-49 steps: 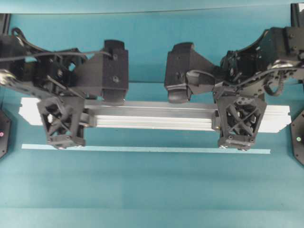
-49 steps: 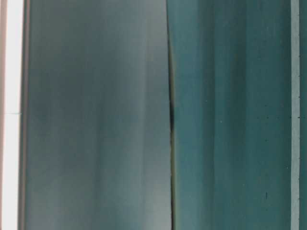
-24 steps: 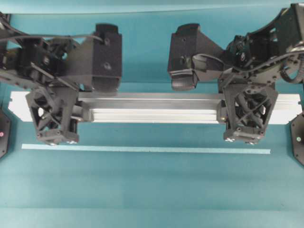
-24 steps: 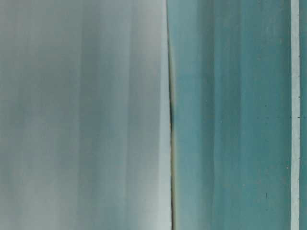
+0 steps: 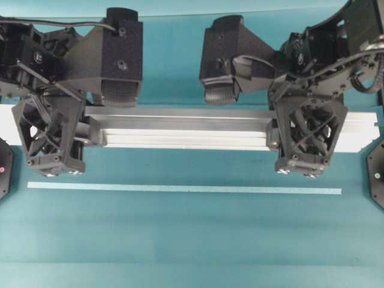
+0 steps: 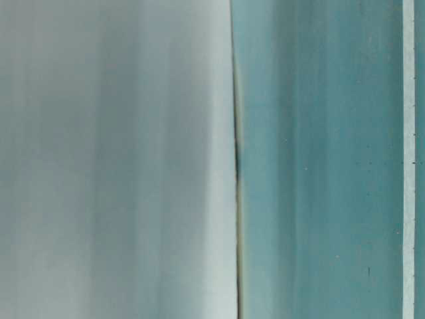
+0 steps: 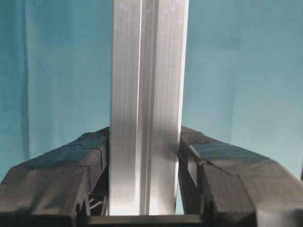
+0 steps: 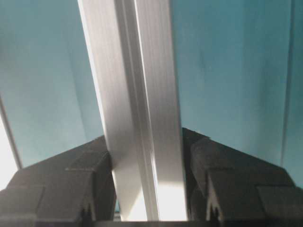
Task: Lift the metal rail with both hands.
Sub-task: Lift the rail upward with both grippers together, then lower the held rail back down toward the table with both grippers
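Teal covers the whole bench (image 5: 180,240), and the metal rail (image 5: 186,129) lies across it with its long axis running left to right in the overhead view, spanning most of the width. Each end is taken by one arm: the left gripper (image 5: 51,135) is clamped across the rail near its left end, the right gripper (image 5: 309,135) clamped across it near the right end, so neither arm is nearer than the other and the bar hangs between them as a bridge. Both wrist views confirm the hold, with the left gripper's fingers (image 7: 94,156) pressed against the rail's grooved sides and the right gripper's fingers (image 8: 90,170) doing the same (no daylight between pad and metal on either side).

Judging from the rail's position against the bench and the blurred pale mass filling the left of the table-level view, the bar looks to be off the surface already, though how high cannot be told. What the lift turns on is keeping both ends level, since one end getting ahead would tilt the long bar in the grips.

Just in front of the rail a thin pale strip of tape (image 5: 180,189) lies flat on the bench, parallel to the bar and apart from it. Nothing seen obstructs the way up.
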